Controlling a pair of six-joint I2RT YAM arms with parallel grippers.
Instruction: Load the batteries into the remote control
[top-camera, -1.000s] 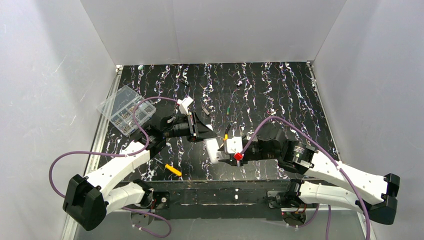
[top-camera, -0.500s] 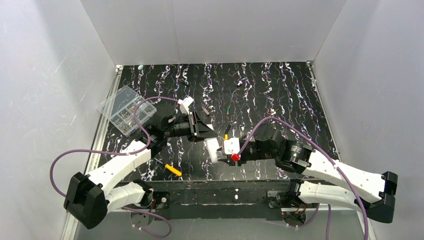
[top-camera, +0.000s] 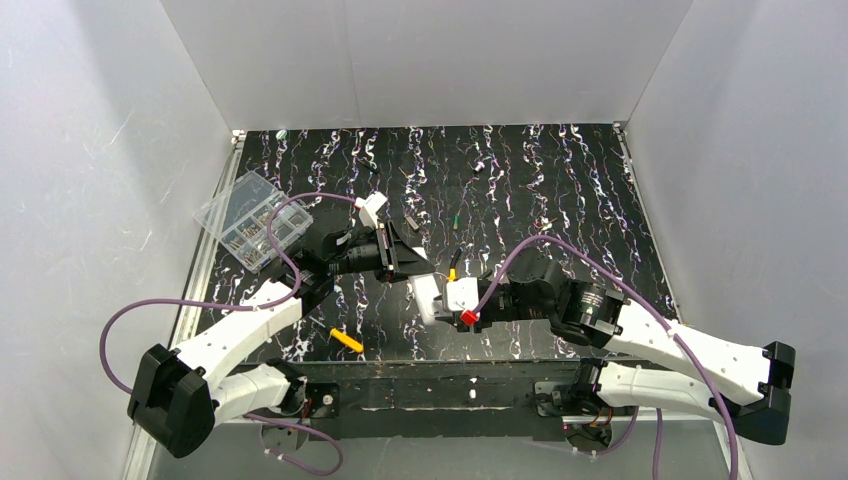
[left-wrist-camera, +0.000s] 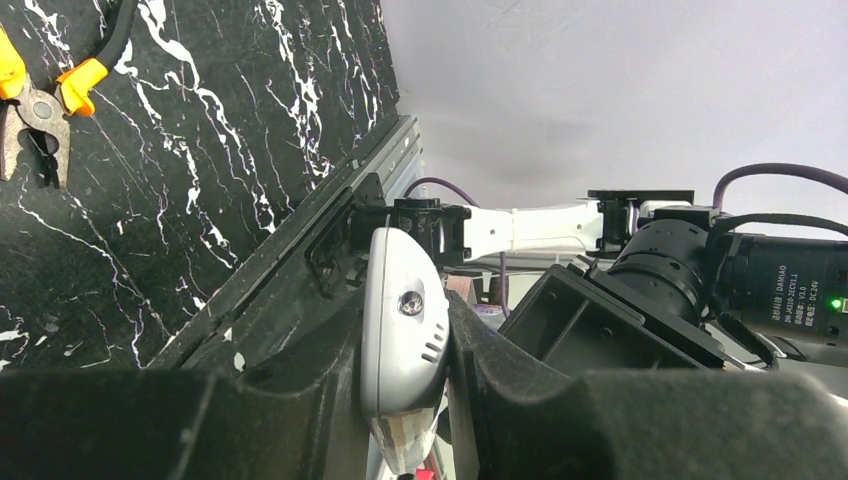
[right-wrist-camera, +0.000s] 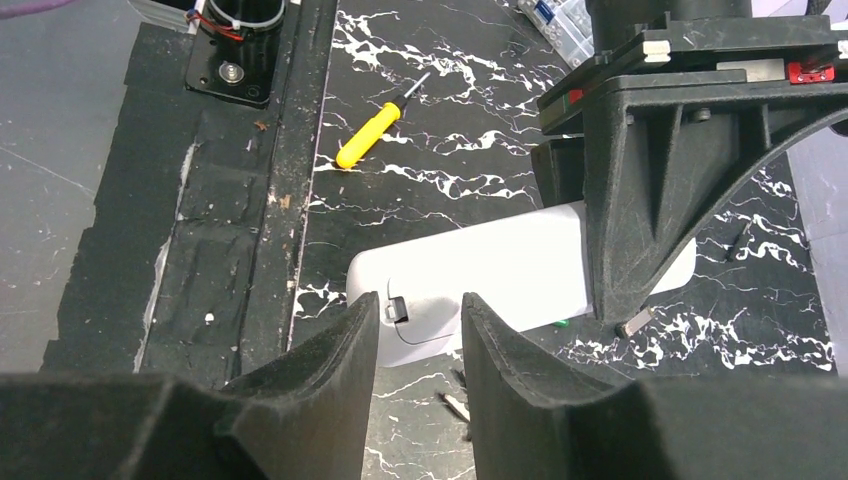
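The left arm is stretched in low and its left gripper (left-wrist-camera: 402, 385) is pinching the remote control (left-wrist-camera: 398, 290) edge-on over the front middle of the table (top-camera: 560, 190). The right gripper (right-wrist-camera: 420, 315) noses up to the remote's near end, fingers partly spread with nothing between them. From above, the remote is mostly buried under both grippers, and one green battery (top-camera: 455, 222) lies further back.

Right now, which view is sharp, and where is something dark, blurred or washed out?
Top external: evenly lit and sharp across the table. Left wrist: the remote control is sharp, but the foreground around it is dark and soft. Right wrist: the remote control shows little surface detail, while the yellow screwdriver is crisp.
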